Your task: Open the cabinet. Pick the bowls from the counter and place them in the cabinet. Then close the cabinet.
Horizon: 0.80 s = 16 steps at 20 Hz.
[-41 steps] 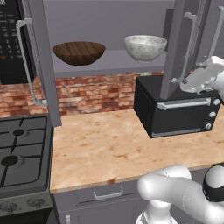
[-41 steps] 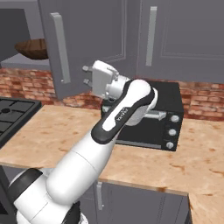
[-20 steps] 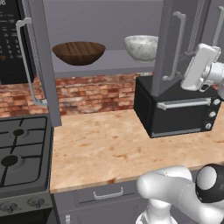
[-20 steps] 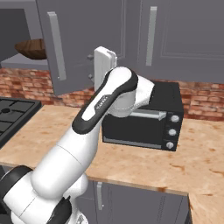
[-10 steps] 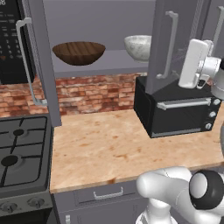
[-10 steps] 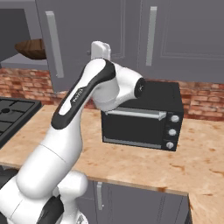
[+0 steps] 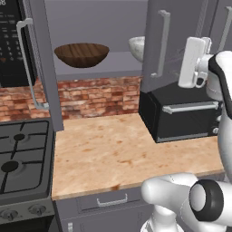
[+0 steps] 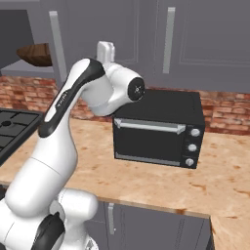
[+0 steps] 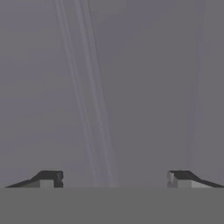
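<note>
Bowls sit inside the cabinet (image 7: 156, 41) in the left base view: the dark-brown wooden bowl (image 7: 82, 54) rests near the left end of the shelf, and the white-grey marbled bowl (image 7: 137, 47) stands toward the shelf's right end, half hidden behind the right door, which is swung partway shut, while the left door stands wide open. The counter (image 7: 118, 154) below bears a black toaster oven (image 7: 181, 115) at its back right, and a black gas stove (image 7: 22, 158) adjoins its left edge. In the right base view the arm arches up in front of the right door, above the oven's (image 8: 158, 129) left end; the wooden bowl (image 8: 35, 53) shows on the shelf at the far left. In the hand view the gripper (image 9: 114, 179) faces a grey door panel close up, its fingertips (image 9: 49, 178) spread wide apart with nothing between them.
</note>
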### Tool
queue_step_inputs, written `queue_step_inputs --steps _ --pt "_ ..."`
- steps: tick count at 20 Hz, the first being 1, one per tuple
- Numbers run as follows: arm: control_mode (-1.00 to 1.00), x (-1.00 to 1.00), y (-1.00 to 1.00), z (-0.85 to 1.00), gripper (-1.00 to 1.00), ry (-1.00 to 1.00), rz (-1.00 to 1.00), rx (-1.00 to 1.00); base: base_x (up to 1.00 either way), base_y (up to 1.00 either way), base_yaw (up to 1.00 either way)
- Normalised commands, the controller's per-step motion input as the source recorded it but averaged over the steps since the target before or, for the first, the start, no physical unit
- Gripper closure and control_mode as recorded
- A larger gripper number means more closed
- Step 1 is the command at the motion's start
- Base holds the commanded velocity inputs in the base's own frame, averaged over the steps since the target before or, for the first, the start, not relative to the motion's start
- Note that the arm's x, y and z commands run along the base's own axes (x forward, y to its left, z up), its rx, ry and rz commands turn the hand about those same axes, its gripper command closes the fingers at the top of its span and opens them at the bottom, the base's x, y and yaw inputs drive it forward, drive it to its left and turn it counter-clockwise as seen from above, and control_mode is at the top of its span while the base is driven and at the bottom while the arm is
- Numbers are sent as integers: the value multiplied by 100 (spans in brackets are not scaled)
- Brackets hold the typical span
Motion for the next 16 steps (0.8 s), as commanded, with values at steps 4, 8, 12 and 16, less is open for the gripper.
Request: queue_step_inputs --steps 4,8,12,16 --pt "-100 56 18 -30 -100 8 -14 0 0 0 0" --pt "-100 59 14 -40 -100 6 -12 0 0 0 0" --pt "-100 59 8 -39 -100 2 -10 0 0 0 0" --pt "-100 66 2 -38 -100 0 -8 0 0 0 0"
